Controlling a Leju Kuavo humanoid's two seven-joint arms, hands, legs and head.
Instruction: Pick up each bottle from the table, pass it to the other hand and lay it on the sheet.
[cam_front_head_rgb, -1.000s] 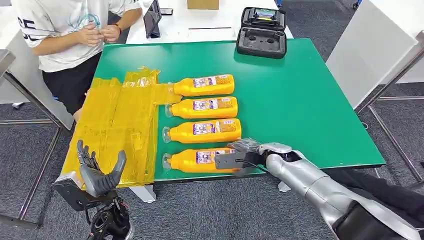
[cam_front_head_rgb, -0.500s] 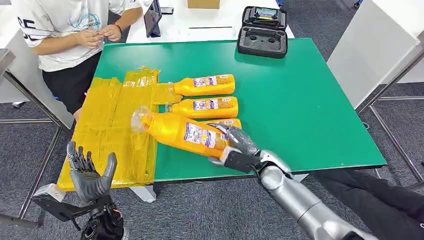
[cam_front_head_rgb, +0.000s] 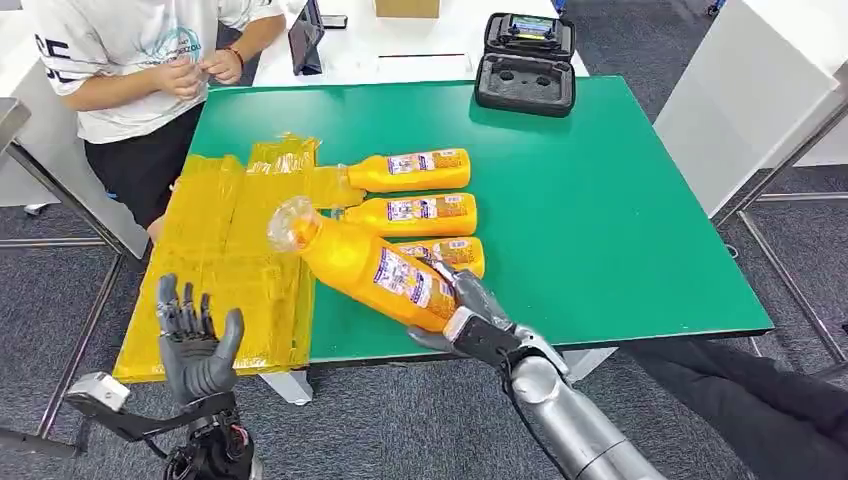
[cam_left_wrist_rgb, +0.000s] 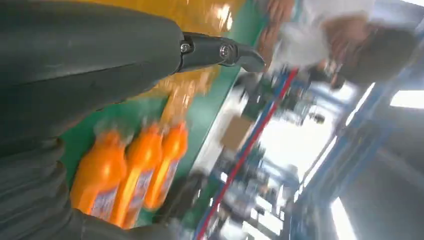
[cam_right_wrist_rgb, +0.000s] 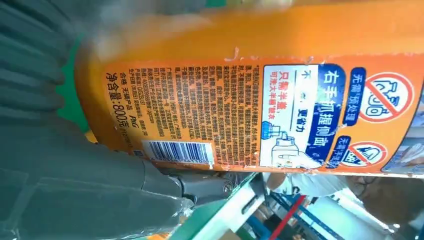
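Fingers (cam_front_head_rgb: 470, 290) of the right hand (cam_front_head_rgb: 475, 315) grip the bottle's (cam_front_head_rgb: 375, 265) base, cap toward ten o'clock; left hand (cam_front_head_rgb: 195, 345) open. Likely heavy, slick: take its middle.

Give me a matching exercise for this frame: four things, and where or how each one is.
Things:
1. lifted bottle
2. left hand
3. yellow sheet
4. black case

States:
a. lying open at the table's far edge
b. spread over the table's left side
c. open, palm up, beside the table
d. held tilted by the right hand

Pairs: 1-d, 2-c, 3-b, 4-a
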